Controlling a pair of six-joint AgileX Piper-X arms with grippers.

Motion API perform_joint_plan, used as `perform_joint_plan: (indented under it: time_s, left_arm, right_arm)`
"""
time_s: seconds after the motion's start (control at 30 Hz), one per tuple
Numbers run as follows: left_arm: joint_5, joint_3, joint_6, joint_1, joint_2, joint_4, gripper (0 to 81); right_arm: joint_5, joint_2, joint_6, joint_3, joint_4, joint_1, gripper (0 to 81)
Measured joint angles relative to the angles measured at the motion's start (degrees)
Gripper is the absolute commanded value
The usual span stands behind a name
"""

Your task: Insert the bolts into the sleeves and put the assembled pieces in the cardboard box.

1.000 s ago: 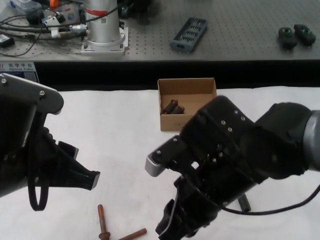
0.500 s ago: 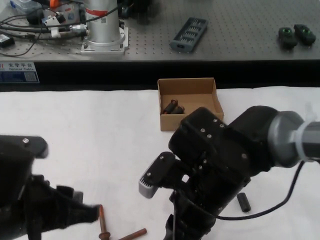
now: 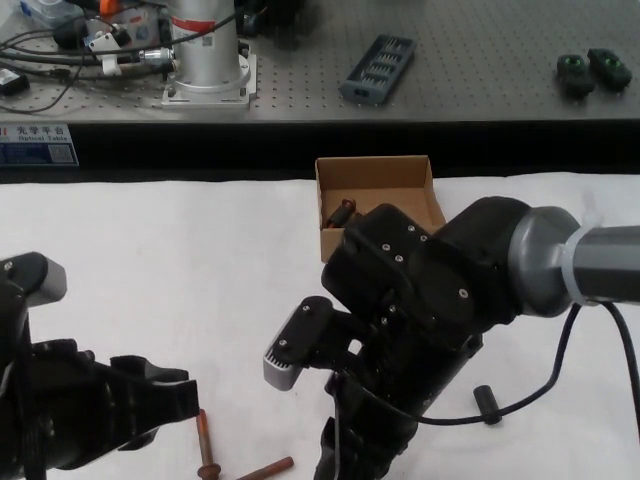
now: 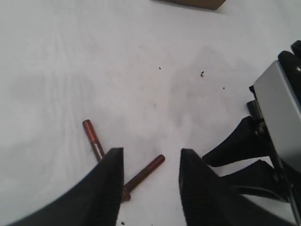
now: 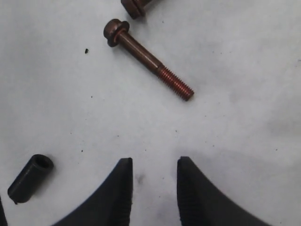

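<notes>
Two copper bolts [image 3: 203, 445] [image 3: 265, 468] lie on the white cloth near the front edge. In the left wrist view one bolt [image 4: 92, 139] lies beside a finger and the other [image 4: 143, 172] reaches into the gap under my open left gripper [image 4: 151, 151]. My left gripper [image 3: 172, 386] hangs well above the cloth just left of them. My right gripper [image 5: 154, 162] is open above bare cloth, a bolt [image 5: 148, 59] ahead of it and a black sleeve [image 5: 30, 178] off to one side. A black sleeve [image 3: 487, 403] lies right of the right arm [image 3: 345, 455]. The cardboard box [image 3: 375, 172] holds assembled pieces [image 3: 345, 212].
The right arm's grey-cased wrist [image 4: 277, 122] stands close beside the left gripper. Behind the cloth runs a perforated metal bench with a metal post [image 3: 205, 45], cables, a blue-grey rack [image 3: 377, 66] and two black parts [image 3: 595, 70].
The left arm has shifted and turned near the two bolts. The right arm has turned and come slightly lower, uncovering more of the sleeve on its right.
</notes>
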Motion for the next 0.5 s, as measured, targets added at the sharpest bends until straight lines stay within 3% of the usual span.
perform_joint_plan:
  time_s: [0.27,0.5]
  left_arm:
    - [-1.7,0.0,-0.8,1.2,0.0,-0.4,29.4]
    - [0.0,0.0,-0.8,8.0,0.0,-0.4,29.4]
  right_arm:
    - [-3.6,0.4,-5.3,-0.4,-0.7,0.0,24.1]
    - [-9.1,2.0,-6.1,-2.6,-1.0,0.0,24.1]
